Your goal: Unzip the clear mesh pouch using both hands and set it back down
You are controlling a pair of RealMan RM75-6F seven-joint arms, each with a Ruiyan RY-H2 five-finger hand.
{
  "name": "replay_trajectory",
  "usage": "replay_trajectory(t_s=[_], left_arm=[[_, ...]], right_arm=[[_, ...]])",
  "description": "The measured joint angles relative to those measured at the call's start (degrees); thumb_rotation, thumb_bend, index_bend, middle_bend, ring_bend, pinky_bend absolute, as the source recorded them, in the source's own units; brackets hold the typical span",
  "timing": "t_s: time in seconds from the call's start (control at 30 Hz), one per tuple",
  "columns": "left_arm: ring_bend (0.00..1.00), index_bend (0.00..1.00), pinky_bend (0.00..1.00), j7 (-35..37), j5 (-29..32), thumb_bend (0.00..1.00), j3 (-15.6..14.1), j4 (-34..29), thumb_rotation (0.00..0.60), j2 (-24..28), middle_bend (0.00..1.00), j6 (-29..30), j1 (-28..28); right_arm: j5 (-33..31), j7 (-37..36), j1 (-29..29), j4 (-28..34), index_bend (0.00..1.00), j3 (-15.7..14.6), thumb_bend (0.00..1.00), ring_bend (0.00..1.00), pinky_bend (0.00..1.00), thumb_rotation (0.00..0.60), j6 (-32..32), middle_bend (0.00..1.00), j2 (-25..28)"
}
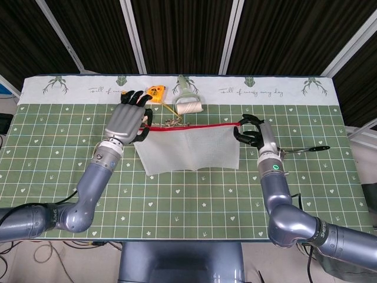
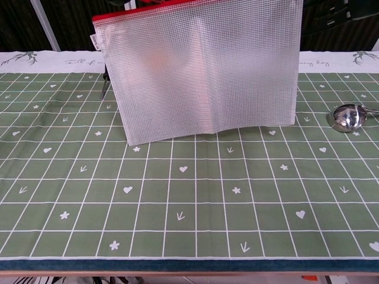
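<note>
The clear mesh pouch (image 1: pixel 188 150) hangs in the air between my two hands, its red zipper edge (image 1: pixel 200 126) stretched level along the top. My left hand (image 1: pixel 125 121) grips the left end of that edge. My right hand (image 1: pixel 252 131) grips the right end. In the chest view the pouch (image 2: pixel 201 65) fills the upper middle and hangs just above the table, with the red zipper (image 2: pixel 127 14) at the frame's top. Only a dark part of my right hand (image 2: pixel 331 15) shows there. I cannot tell whether the zipper is open.
A screwdriver (image 1: pixel 124 101), a yellow tape measure (image 1: pixel 155 91) and a white roller (image 1: pixel 188 105) lie at the back of the green mat (image 1: pixel 59 153). A metal ladle (image 2: pixel 346 117) rests at the right, its black handle (image 1: pixel 321 147) pointing outward.
</note>
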State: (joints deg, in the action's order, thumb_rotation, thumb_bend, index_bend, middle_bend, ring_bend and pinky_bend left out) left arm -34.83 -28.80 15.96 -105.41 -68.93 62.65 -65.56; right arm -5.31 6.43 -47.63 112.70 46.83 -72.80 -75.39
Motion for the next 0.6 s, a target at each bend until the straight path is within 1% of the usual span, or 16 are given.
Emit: replay_trajectory(t_s=[0.3,0.6], left_arm=[[0.0,0.59,0.0,1.4,-2.2,0.46,-0.4,-3.2,0.6,3.5,0.13,0.5,2.6],[0.0,0.59,0.0,2.7,-2.8,0.46,-0.5,-4.1,0.6,6.3,0.14,1.0,4.6]], right_arm=[[0.2,-0.5,1.0,-0.5,0.66,-0.6,0.55,0.06,0.27,0.6,0.3,0.2,1.2],[0.1,-0.9,1.4,-1.1,0.65,-1.1,0.55,0.06,0.27,0.6,0.6,0.2,1.8]])
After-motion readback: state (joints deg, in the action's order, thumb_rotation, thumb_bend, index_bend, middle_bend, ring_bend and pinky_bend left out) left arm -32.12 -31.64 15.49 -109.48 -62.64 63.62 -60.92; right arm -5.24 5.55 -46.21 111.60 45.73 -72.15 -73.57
